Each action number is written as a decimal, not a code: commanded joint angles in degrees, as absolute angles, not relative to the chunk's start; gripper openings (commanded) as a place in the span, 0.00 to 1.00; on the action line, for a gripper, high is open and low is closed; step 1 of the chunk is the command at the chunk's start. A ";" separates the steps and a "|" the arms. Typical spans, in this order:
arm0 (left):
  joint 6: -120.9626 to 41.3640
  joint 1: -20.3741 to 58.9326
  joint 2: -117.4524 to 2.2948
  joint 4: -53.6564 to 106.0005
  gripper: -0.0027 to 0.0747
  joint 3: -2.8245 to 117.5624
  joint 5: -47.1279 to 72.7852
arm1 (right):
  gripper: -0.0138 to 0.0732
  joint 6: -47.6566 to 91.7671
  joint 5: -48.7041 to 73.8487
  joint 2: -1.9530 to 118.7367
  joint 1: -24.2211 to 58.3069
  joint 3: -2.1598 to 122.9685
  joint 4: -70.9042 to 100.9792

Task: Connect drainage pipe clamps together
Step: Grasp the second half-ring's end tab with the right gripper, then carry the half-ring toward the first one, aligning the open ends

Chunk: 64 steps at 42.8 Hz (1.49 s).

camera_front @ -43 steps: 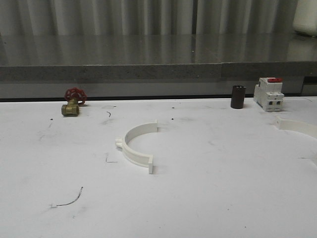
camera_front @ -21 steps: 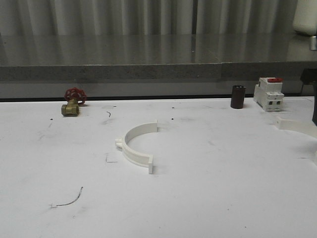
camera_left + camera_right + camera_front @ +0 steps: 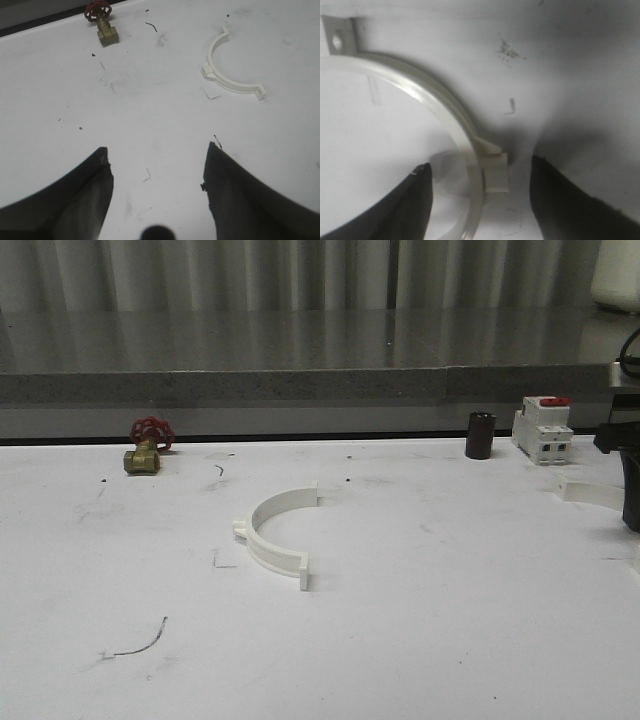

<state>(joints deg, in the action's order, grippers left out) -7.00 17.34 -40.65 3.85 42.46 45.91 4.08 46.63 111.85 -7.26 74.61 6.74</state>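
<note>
One white drainage pipe clamp half (image 3: 275, 535) lies flat at the table's middle, its open side facing right; the left wrist view has it (image 3: 227, 70) well ahead of my left gripper (image 3: 157, 155), which hangs open over bare table. The other clamp half (image 3: 590, 493) lies at the far right. My right gripper (image 3: 632, 525) is low over it at the frame's edge. Seen from the right wrist, the right gripper (image 3: 480, 167) is open, its fingers on either side of the clamp's band (image 3: 435, 95) next to a small square tab (image 3: 496, 172).
A brass valve with a red handwheel (image 3: 147, 445) sits at the back left. A dark cylinder (image 3: 480, 435) and a white breaker with a red top (image 3: 543, 428) stand at the back right. A grey ledge (image 3: 300, 385) runs behind the white table (image 3: 420, 640).
My right arm has come into the front view from the right edge and lowered over the right clamp half. The middle clamp half has not moved.
</note>
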 commanded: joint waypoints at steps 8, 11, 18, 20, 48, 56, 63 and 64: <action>-6.90 17.34 -40.41 4.65 0.55 43.92 41.80 | 0.43 4.80 45.72 109.00 -7.39 76.38 6.44; -6.90 17.34 -40.41 4.65 0.55 43.92 41.80 | 0.42 4.80 45.65 109.00 -7.39 76.38 6.44; -6.90 17.34 -40.41 4.65 0.55 43.92 41.80 | 0.42 4.80 45.75 109.00 -7.39 76.38 6.44; -6.90 17.34 -40.41 4.65 0.55 43.92 41.80 | 0.42 4.80 45.75 109.00 -7.39 76.38 6.50; -6.90 17.34 -40.41 4.65 0.55 43.92 41.80 | 0.33 4.80 45.00 109.00 -7.39 76.38 6.83; -6.90 17.34 -40.41 4.65 0.55 43.92 41.80 | 0.33 4.80 46.11 108.34 -7.34 76.38 7.55; -6.90 17.34 -40.41 4.65 0.55 43.92 41.80 | 0.33 4.74 48.85 105.97 -5.18 76.38 7.86; -6.90 17.34 -40.41 4.65 0.55 43.92 41.80 | 0.33 4.66 49.27 105.73 -4.65 76.38 7.86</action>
<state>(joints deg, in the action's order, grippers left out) -7.00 17.34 -40.65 3.85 42.46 45.91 4.08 47.72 110.36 -6.15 74.74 7.23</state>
